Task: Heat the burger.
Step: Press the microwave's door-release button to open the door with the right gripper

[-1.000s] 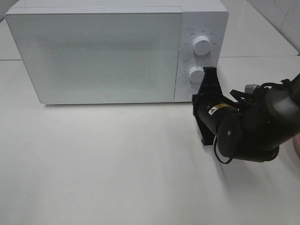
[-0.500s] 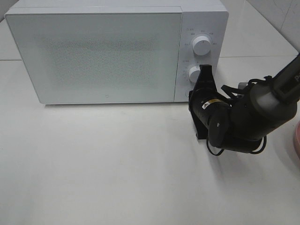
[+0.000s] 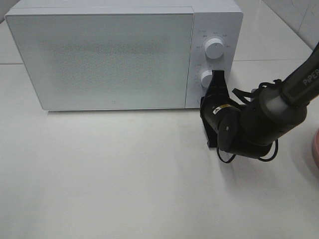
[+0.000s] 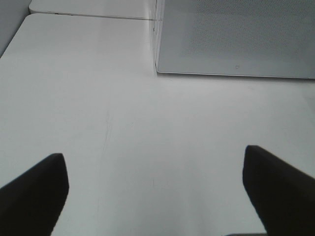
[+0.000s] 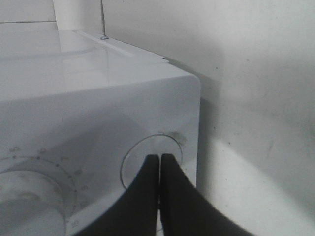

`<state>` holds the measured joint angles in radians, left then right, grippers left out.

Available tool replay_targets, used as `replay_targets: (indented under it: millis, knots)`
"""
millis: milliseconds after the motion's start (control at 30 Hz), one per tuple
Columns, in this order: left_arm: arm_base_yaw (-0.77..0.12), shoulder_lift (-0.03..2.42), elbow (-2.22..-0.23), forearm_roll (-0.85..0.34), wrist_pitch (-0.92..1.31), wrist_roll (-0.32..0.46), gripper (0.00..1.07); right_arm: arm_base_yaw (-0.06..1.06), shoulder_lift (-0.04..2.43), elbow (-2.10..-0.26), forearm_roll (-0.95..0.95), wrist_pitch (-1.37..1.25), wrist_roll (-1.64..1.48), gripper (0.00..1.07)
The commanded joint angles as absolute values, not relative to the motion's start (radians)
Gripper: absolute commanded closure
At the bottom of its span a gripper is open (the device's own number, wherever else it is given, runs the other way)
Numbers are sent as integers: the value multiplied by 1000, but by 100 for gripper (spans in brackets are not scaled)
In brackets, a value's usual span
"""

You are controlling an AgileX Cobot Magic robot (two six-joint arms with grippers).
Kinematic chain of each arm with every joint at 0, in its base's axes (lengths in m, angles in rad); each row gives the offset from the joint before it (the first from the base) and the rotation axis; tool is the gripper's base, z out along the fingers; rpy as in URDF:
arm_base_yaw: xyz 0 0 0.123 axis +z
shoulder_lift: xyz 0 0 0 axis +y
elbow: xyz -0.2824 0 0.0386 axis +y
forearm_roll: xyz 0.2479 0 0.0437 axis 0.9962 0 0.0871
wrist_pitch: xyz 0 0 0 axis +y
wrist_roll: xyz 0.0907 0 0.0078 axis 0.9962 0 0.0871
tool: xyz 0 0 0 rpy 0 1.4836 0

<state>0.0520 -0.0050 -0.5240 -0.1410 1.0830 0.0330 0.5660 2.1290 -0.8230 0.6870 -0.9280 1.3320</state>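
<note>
The burger is out of view in every frame. The white microwave (image 3: 109,55) stands at the back of the table with its door closed. My right gripper (image 3: 204,100) is shut, with nothing held. In the right wrist view its fingertips (image 5: 159,158) rest together on the round button (image 5: 134,164) at the lower corner of the control panel, below the lower knob (image 3: 208,78). My left gripper (image 4: 155,191) is open and empty above bare table, in front of the microwave's left corner (image 4: 236,34). It does not show in the exterior high view.
An upper knob (image 3: 215,48) sits above the lower one on the panel. The edge of a pink plate (image 3: 315,147) shows at the far right. The white table (image 3: 99,174) stretches in front of the microwave.
My right arm has moved left and toward the microwave's panel, bringing the shut fingertips onto the round button. The microwave door stays closed.
</note>
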Motion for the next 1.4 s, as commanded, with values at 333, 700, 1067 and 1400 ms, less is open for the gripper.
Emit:
replay_targets:
  millis: [333,700,1067,1400]
  knots:
    - [51,-20,-520,-140,1070,25,17,560,2150,-885,715,-1008,1288,107]
    - [51,-20,-520,-140,1070,25,17,560,2154,-947,741,-1061,1279,107]
    - [51,-20,-520,-140,1070,25,17,536,2191,-1018,738,-1092,1250,107]
    - [51,-20,-520,-140,1070,25,17,536,2191,-1017,732,-1085,1231,107]
